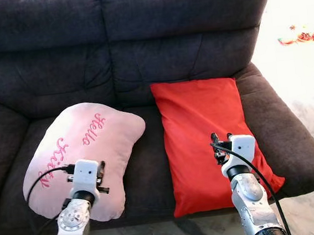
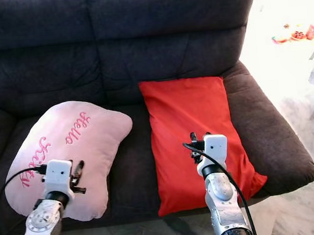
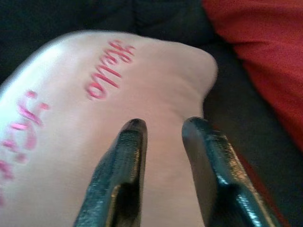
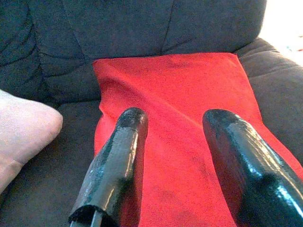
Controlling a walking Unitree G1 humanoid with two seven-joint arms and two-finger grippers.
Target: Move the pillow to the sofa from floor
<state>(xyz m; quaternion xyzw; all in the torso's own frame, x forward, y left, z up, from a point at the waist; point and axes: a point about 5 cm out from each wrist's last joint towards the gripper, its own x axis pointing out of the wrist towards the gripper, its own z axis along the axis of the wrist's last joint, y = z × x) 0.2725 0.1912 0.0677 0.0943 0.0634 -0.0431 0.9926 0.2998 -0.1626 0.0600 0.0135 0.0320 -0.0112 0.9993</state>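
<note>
Two pillows counted on one dark sofa (image 1: 42,78): one pink pillow (image 1: 88,152) with pink lettering, one red pillow (image 1: 202,130). Two seat cushions and two back cushions made out on sofa. Two silver arms seen, one tool each: left tool (image 3: 163,127), right tool (image 4: 182,123). Two black fingers counted per tool, four in all, gap seen between each pair. Few small red objects (image 1: 304,36) noted on bright floor beyond sofa, number not made out.

Dark sofa (image 1: 123,59) bearing pink pillow (image 1: 85,152), red pillow (image 1: 206,140)
</note>
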